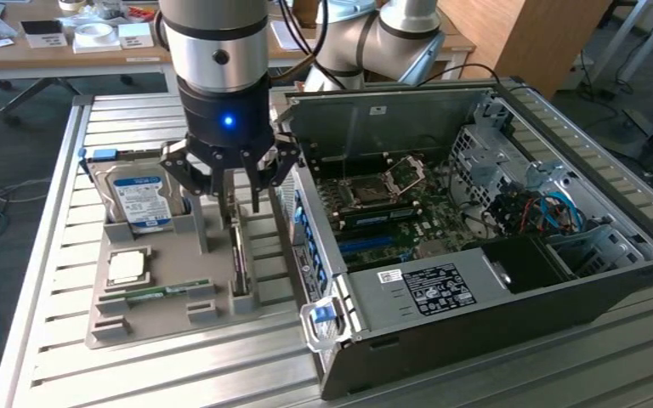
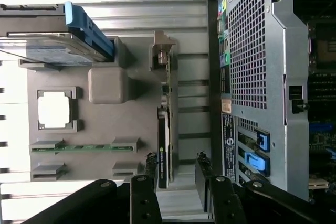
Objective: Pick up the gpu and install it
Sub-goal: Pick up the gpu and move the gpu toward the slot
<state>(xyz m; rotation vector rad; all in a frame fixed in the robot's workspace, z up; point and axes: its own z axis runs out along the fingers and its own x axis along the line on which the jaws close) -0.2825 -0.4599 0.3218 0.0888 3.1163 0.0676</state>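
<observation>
The gpu (image 1: 239, 263) is standing on edge in the grey tray (image 1: 156, 327). The gripper (image 1: 239, 202) is hovering just above it, claw spread, one finger on each side. In the exterior view, the hard drive (image 1: 142, 200) is sitting at its 10 o'clock and the computer case (image 1: 474, 297) at 3 o'clock.

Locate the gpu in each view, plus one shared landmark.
Exterior view: gpu stands on edge in the grey holder, under the gripper, beside the PC case.
Wrist view: gpu on edge in its slot, between the open jaws.
Shared landmark: the hard drive, standing in the same holder.
</observation>
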